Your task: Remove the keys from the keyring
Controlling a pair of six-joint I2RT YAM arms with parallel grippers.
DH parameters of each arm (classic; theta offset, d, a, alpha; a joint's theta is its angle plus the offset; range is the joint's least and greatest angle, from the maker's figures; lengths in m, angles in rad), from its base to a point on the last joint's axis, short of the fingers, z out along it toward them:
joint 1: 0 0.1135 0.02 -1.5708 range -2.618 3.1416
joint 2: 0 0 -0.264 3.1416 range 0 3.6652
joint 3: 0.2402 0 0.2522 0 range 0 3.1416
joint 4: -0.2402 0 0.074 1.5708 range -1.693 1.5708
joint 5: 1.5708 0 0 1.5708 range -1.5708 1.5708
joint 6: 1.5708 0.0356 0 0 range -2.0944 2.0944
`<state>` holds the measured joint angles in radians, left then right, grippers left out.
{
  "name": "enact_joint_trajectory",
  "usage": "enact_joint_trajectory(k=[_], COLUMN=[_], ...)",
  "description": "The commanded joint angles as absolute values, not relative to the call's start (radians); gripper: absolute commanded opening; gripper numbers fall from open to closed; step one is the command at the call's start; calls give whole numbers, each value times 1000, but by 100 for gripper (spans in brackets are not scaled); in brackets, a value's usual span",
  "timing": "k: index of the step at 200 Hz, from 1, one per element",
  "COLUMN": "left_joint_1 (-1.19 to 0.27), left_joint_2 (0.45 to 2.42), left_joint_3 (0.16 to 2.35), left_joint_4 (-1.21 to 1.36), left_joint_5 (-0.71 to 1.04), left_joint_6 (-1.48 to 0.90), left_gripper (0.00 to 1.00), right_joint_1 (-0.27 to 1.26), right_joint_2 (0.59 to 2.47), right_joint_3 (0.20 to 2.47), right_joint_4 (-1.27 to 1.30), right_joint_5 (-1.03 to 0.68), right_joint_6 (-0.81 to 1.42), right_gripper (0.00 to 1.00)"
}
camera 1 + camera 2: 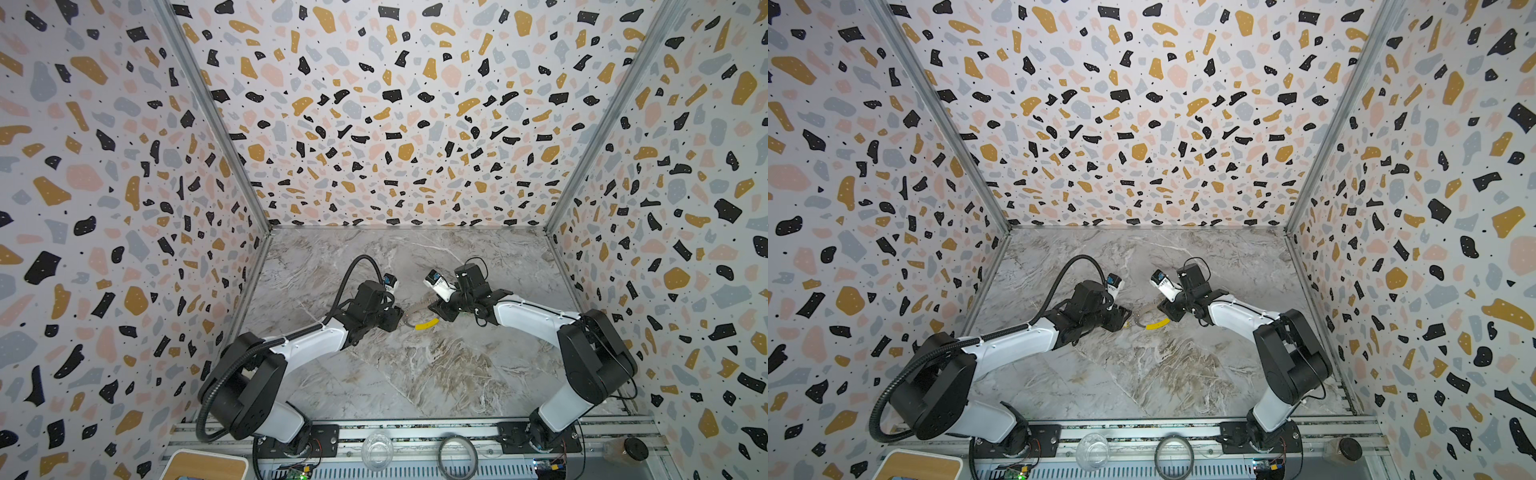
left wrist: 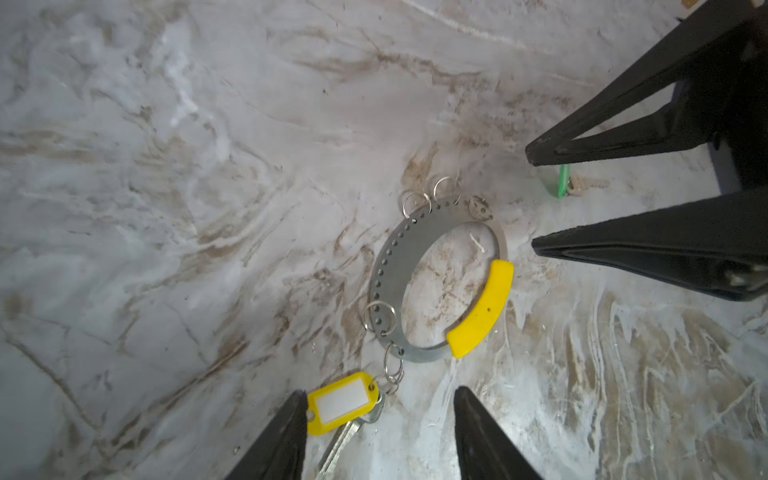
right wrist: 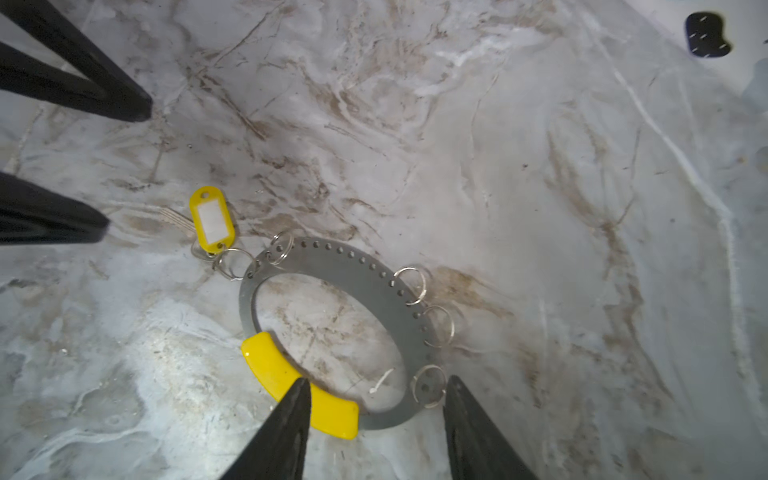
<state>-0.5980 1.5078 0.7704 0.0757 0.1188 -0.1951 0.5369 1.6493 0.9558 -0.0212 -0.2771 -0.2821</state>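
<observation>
The keyring (image 2: 395,266) is a flat grey metal loop with a row of holes and a yellow sleeve (image 2: 482,309), lying flat on the marble table. A key with a yellow tag (image 2: 343,403) hangs from it by small split rings. My left gripper (image 2: 380,397) is open over that key, and the tag lies on the table below. A green-tagged key (image 2: 563,180) lies apart from the keyring, partly behind my right gripper (image 2: 536,199). The right gripper (image 3: 378,380) is open astride the keyring's rim (image 3: 332,266), one finger over the sleeve (image 3: 274,370). In both top views the sleeve (image 1: 427,324) (image 1: 1157,324) shows between the grippers.
Several empty split rings (image 3: 409,284) sit along the keyring's holes. On the front rail stand a dark ring (image 1: 457,457), a clear glass bowl (image 1: 377,451) and a wood-topped box (image 1: 203,463). Patterned walls (image 1: 124,208) close in three sides of the table.
</observation>
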Motion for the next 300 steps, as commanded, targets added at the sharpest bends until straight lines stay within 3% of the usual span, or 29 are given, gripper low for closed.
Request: enact_joint_trajectory(k=[1,136,203,285,300], left_joint_1=[-563,-541,-544,-676,-706], left_joint_2=[1581,1765,1727,1692,1694], left_joint_3=[792,878,781,706,698], left_joint_4=[63,61,100,168,181], left_joint_5=[233,230,330,327,313], left_joint_6=[-190,-110,-134,-227,-256], left_gripper=[57,59,58,56,52], right_joint_1=[538,546,546,545,543], right_joint_2=[1636,1569,1541,1478,1462], right_joint_3=[980,872,838,767,751], right_joint_4=[-35,-5,1,25,27], right_joint_5=[-292,-277,-278,-278,-279], right_joint_6=[-226,-191,-198,-192,-186], right_gripper=[53,54,54,54,54])
